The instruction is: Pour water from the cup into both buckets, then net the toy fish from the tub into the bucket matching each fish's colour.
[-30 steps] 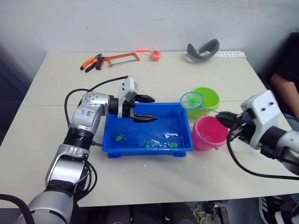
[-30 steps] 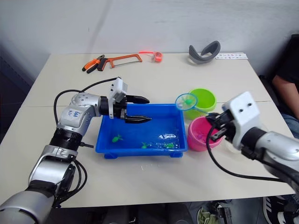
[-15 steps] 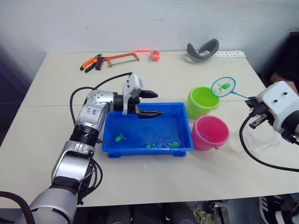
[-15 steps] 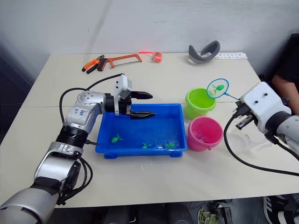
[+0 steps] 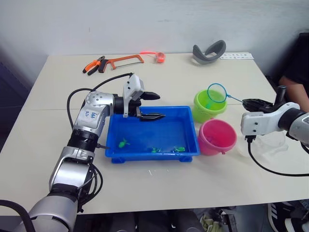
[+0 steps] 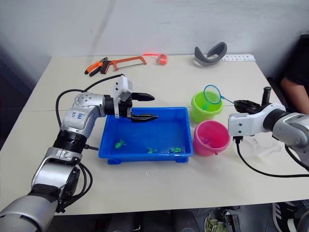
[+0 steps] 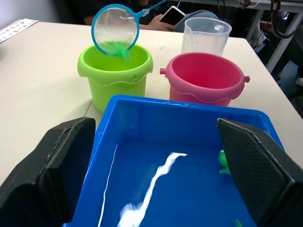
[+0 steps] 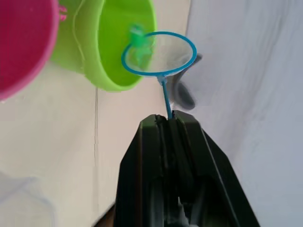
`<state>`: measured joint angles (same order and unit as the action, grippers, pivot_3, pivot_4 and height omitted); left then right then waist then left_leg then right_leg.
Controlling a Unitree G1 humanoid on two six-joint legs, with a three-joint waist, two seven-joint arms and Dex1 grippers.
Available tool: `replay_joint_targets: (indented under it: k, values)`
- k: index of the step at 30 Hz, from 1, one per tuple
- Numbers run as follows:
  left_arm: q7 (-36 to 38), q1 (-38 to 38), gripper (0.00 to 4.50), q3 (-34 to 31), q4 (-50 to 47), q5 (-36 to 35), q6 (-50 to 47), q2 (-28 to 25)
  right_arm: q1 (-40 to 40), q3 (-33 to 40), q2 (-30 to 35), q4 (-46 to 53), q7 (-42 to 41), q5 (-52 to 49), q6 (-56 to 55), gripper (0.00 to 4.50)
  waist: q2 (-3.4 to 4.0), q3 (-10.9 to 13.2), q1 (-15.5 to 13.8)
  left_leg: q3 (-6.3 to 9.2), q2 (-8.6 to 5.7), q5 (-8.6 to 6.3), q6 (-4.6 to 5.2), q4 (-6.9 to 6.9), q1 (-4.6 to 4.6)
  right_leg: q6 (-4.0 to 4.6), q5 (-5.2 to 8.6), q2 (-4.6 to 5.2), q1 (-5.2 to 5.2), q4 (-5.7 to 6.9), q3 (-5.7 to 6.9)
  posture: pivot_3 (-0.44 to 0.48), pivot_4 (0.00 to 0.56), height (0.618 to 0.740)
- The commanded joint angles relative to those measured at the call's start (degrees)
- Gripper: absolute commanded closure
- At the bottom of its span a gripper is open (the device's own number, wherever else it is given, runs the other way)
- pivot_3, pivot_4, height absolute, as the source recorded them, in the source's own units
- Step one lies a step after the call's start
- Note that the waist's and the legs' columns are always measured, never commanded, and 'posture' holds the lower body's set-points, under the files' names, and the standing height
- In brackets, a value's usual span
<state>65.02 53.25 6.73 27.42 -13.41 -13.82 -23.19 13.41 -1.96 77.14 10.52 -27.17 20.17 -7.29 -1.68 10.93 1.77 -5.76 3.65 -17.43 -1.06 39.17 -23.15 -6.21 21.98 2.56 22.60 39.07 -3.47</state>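
The net [image 5: 217, 93] (green fish [image 7: 117, 49] in its mesh) has swung from above the tub to over the green bucket [image 5: 209, 105].

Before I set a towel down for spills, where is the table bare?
Bare: the near strip in front of the tub, and the middle between hacksaw and tub. Crowded: the green bucket, pink bucket and cup.

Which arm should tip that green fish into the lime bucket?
Right. The right gripper is shut on the net, tilted over the lime green bucket with the green fish inside. The left gripper hangs open over the tub.
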Motion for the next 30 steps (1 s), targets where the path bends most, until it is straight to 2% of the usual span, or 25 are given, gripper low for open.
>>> replay_joint_targets:
  k: [1, 4, 6, 10, 14, 19, 24, 30]
  values:
    - [-0.06, -0.22, 0.05, -1.33, -2.58, -0.77, -0.07, -0.65, 2.75, 0.47, 0.26, -3.09, 1.11, 5.2, -6.48, 4.5, 0.0, 0.0, 0.0, 0.0, 0.0, 0.0, 0.0, 0.0, 0.0, 0.0, 0.0, 0.0, 0.0, 0.0, 0.0, 0.0, 0.15, 0.74]
    - [0.18, -0.6, 0.05, -1.33, -2.76, -0.75, 0.01, -1.0, 2.87, 2.35, -1.43, -3.67, -0.33, 1.95, -5.72, 4.5, 0.0, 0.0, 0.0, 0.0, 0.01, 0.0, -0.01, 0.01, 0.01, 0.0, 0.0, 0.0, 0.0, 0.02, 0.0, 0.0, 0.15, 0.74]
    - [1.43, -1.29, 0.05, -1.01, -3.23, -0.68, 0.3, -1.87, 2.13, 5.43, -3.24, -3.12, -2.78, -4.11, -4.25, 4.5, 0.0, 0.0, -0.01, -0.02, 0.01, 0.01, -0.01, 0.03, 0.01, 0.0, 0.0, 0.01, 0.0, 0.06, 0.01, 0.0, 0.15, 0.74]
    - [6.5, -3.52, 0.05, -0.44, -6.12, -1.84, -0.73, -4.99, 2.82, 11.08, -7.52, 0.1, -9.04, -17.31, 2.84, 4.5, 0.0, 0.0, 0.15, -0.03, 0.02, 0.02, -0.03, 0.06, 0.06, 0.0, 0.0, 0.0, -0.02, 0.16, -0.01, 0.0, 0.15, 0.74]
    - [12.07, -6.44, 0.05, 0.41, -10.72, -3.17, -2.94, -8.65, 3.97, 12.22, -9.17, 3.03, -16.17, -25.24, 5.14, 4.5, 0.02, -0.01, 0.27, -0.04, 0.06, 0.03, -0.06, 0.08, 0.14, 0.02, 0.01, -0.03, -0.03, 0.28, 0.0, 0.0, 0.15, 0.74]
    - [16.83, -10.46, 0.05, 1.92, -17.1, -3.52, -4.79, -13.07, 8.43, 6.83, -11.07, 3.56, -24.97, -28.55, 1.71, 4.5, 0.03, 0.0, 0.19, -0.04, 0.04, 0.03, -0.05, 0.14, 0.19, 0.02, 0.01, -0.02, -0.09, 0.31, -0.03, 0.0, 0.15, 0.74]
    - [15.66, -13.93, 0.05, 2.57, -21.11, -2.22, -4.38, -14.6, 13.82, -1.01, -14.08, 0.02, -32.28, -25.39, -7.13, 4.5, 0.03, 0.0, 0.08, -0.03, 0.04, 0.02, -0.03, 0.16, 0.25, 0.02, 0.01, 0.0, -0.14, 0.32, -0.03, 0.0, 0.15, 0.74]
    - [12.55, -16.51, 0.05, 1.61, -25.68, -2.96, -6.79, -15.09, 19.13, -8.84, -15.53, -7.96, -39.07, -18.8, -22.73, 4.5, 0.03, 0.0, 0.15, -0.02, 0.04, 0.0, 0.0, 0.19, 0.23, 0.02, 0.01, 0.09, -0.13, 0.31, -0.01, 0.0, 0.15, 0.74]
